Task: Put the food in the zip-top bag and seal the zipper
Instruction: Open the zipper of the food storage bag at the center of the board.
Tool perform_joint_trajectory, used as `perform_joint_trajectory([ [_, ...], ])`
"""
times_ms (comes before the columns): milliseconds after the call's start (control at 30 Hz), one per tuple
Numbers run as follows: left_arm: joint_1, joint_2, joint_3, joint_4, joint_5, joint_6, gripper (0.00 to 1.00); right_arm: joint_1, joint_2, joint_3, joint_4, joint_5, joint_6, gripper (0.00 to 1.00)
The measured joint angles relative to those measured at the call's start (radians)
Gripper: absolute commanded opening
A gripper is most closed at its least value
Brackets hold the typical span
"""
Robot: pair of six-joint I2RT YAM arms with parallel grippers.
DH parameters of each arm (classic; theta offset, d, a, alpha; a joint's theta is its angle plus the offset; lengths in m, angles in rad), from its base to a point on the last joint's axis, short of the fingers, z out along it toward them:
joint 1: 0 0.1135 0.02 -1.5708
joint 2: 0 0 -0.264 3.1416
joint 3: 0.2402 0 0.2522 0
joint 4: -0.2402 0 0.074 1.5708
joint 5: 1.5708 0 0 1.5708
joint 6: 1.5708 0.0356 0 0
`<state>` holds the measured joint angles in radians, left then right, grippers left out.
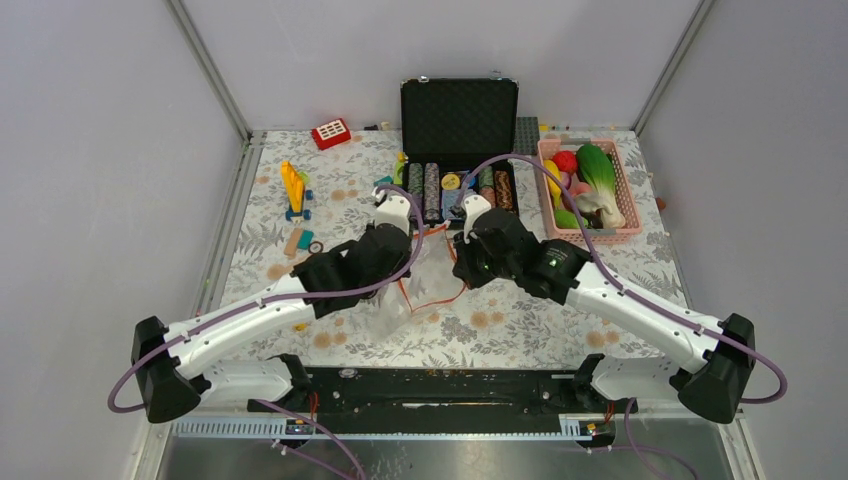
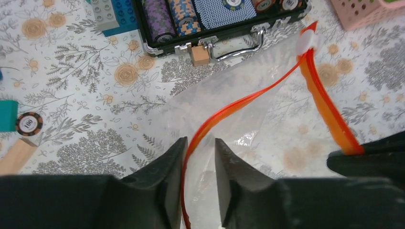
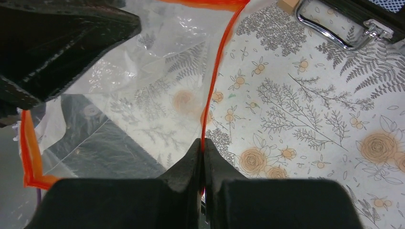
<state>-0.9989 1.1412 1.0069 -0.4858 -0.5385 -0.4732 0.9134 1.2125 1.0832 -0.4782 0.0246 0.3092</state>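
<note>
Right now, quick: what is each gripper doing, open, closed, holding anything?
Left gripper: open, jaws straddling the zipper, not pinching it.
Right gripper: closed on the zipper.

dual-arm unit, external appearance
left arm (image 1: 240,325) and right arm (image 1: 640,305): white links, black bases and joints, purple cable (image 1: 118,385) along each; left hand (image 2: 199,143) and right hand (image 3: 203,145): black, wedge-shaped fingers (image 2: 162,171).

Open chip case (image 1: 459,115) crowds far side of zip-top bag (image 2: 229,105); open tablecloth (image 1: 500,330) near side, right
</note>
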Motion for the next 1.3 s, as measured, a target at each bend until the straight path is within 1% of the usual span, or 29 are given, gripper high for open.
perform_joint_trajectory([
  [33,0.0,0.003,0.002,-0.007,0.005,0.004,0.11,0.0,0.0,0.0,-0.008,0.012,-0.002,0.0],
  [67,0.0,0.003,0.002,-0.017,0.005,0.005,0.09,0.0,0.0,0.0,-0.015,0.024,-0.001,0.0],
  [167,0.0,0.002,0.007,-0.056,-0.011,-0.005,0.08,-0.005,-0.001,0.0,-0.037,0.08,0.009,0.0],
  [300,0.0,-0.002,0.009,-0.136,-0.093,-0.038,0.08,-0.041,-0.003,-0.001,-0.088,0.192,0.053,0.0],
  [433,-0.006,-0.014,0.009,-0.171,-0.144,-0.072,0.1,-0.103,-0.032,-0.028,-0.085,0.203,0.103,0.0],
  [567,-0.009,-0.035,0.019,-0.172,-0.171,-0.085,0.08,-0.127,-0.064,-0.061,-0.037,0.182,0.115,0.06],
  [600,-0.008,-0.042,0.021,-0.17,-0.175,-0.083,0.08,-0.129,-0.069,-0.068,-0.023,0.166,0.113,0.1],
  [633,-0.008,-0.05,0.023,-0.168,-0.179,-0.078,0.03,-0.13,-0.074,-0.076,-0.002,0.144,0.108,0.14],
  [667,-0.007,-0.055,0.023,-0.166,-0.18,-0.073,0.01,-0.134,-0.077,-0.087,0.021,0.114,0.103,0.21],
  [700,-0.006,-0.06,0.024,-0.159,-0.18,-0.066,0.0,-0.136,-0.078,-0.093,0.039,0.09,0.1,0.35],
  [733,-0.003,-0.064,0.024,-0.147,-0.177,-0.055,0.0,-0.14,-0.076,-0.101,0.063,0.056,0.092,0.44],
  [767,-0.002,-0.064,0.025,-0.14,-0.177,-0.051,0.0,-0.141,-0.073,-0.103,0.075,0.034,0.095,0.6],
  [800,-0.001,-0.064,0.025,-0.127,-0.174,-0.045,0.0,-0.143,-0.068,-0.103,0.09,0.01,0.09,0.65],
  [867,0.0,-0.062,0.026,-0.107,-0.172,-0.035,0.0,-0.145,-0.052,-0.099,0.126,-0.039,0.079,0.92],
  [900,0.001,-0.058,0.027,-0.103,-0.172,-0.032,0.0,-0.146,-0.041,-0.093,0.137,-0.056,0.076,0.99],
  [967,0.003,-0.044,0.038,-0.095,-0.173,-0.031,0.0,-0.146,-0.022,-0.073,0.154,-0.071,0.065,1.0],
  [1033,0.006,-0.024,0.05,-0.095,-0.175,-0.032,0.0,-0.146,-0.023,-0.06,0.163,-0.053,0.054,1.0],
  [1200,0.029,0.002,0.058,-0.105,-0.177,-0.057,0.0,-0.161,-0.094,-0.056,0.174,0.099,0.042,1.0],
  [1300,0.046,0.002,0.058,-0.11,-0.177,-0.071,0.0,-0.223,-0.161,-0.056,0.174,0.17,0.028,1.0],
])
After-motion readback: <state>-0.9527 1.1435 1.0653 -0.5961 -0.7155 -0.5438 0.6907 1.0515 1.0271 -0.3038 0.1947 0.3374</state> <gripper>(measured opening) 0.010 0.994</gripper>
